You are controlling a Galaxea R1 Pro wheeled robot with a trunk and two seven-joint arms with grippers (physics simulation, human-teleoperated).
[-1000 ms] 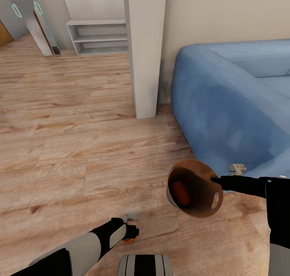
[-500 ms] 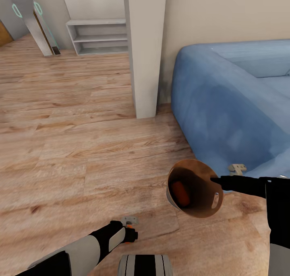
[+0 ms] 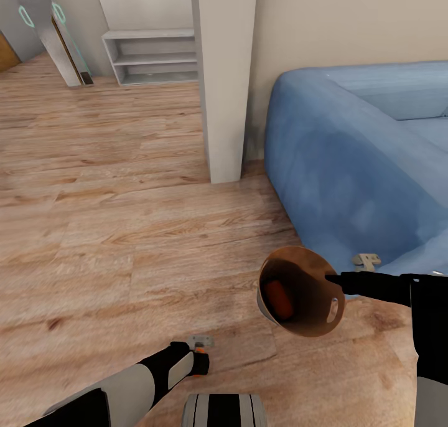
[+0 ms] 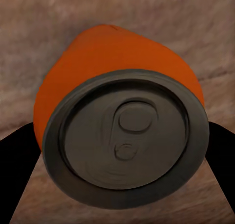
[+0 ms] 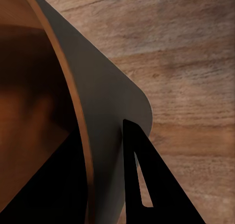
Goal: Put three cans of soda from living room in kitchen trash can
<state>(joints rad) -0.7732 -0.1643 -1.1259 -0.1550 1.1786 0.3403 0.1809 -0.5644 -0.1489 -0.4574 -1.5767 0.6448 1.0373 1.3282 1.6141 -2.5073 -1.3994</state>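
Holding the trash can (image 3: 303, 290) by its rim with my right gripper (image 3: 333, 280), beside the sofa (image 3: 361, 159). One orange can (image 3: 280, 297) lies half-shadowed inside. Left gripper (image 3: 200, 357) clamps another orange can (image 4: 117, 131), barely visible from the head camera.

Coppery tash can (image 3: 302, 290) tilted above wood floor, orange soda can (image 3: 279, 299) inside, second orange can (image 4: 117, 126) held low

Sofa (image 3: 367, 159) right of pillar (image 3: 223, 78). Shelf (image 3: 151, 56) behind pillar, to left. Bin (image 3: 298, 290) in front of sofa, can (image 3: 280, 297) inside. Second can (image 3: 200, 352) left of bin, nearer.
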